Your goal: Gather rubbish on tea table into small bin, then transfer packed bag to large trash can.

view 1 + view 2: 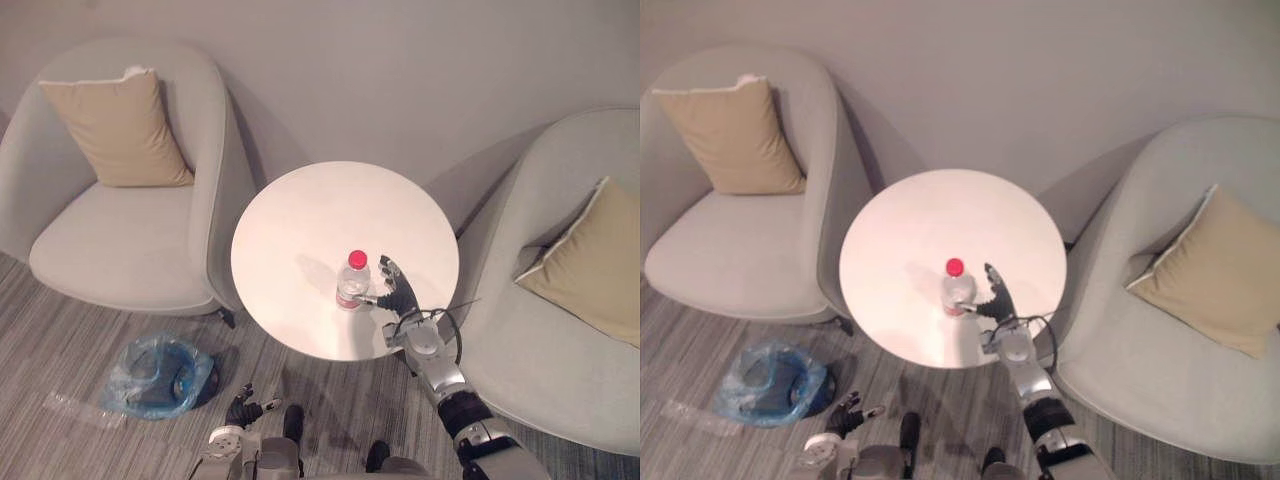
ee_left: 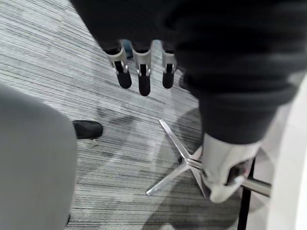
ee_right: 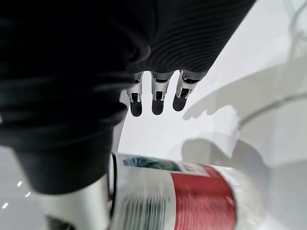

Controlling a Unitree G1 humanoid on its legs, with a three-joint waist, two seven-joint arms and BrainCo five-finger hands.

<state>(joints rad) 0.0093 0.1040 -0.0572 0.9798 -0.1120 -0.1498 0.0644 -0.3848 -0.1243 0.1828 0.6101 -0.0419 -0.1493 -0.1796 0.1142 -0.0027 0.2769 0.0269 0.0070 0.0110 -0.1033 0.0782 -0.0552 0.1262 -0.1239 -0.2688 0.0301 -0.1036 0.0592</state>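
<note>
A clear plastic bottle (image 1: pixel 352 280) with a red cap and red label stands upright near the front edge of the round white tea table (image 1: pixel 330 215). My right hand (image 1: pixel 398 295) is just to the right of it, fingers (image 3: pixel 156 98) straight and the thumb reaching toward the bottle (image 3: pixel 192 201); I cannot tell if it touches. The small bin (image 1: pixel 155 375), lined with a blue bag, sits on the carpet to the table's lower left. My left hand (image 1: pixel 245 408) is held well above the floor with relaxed fingers (image 2: pixel 143 72), holding nothing.
A grey armchair (image 1: pixel 120 250) with a tan cushion stands left of the table and another (image 1: pixel 560 340) to the right. A clear plastic wrapper (image 1: pixel 80 408) lies on the carpet beside the bin. The table's metal foot (image 2: pixel 177 170) spreads under it.
</note>
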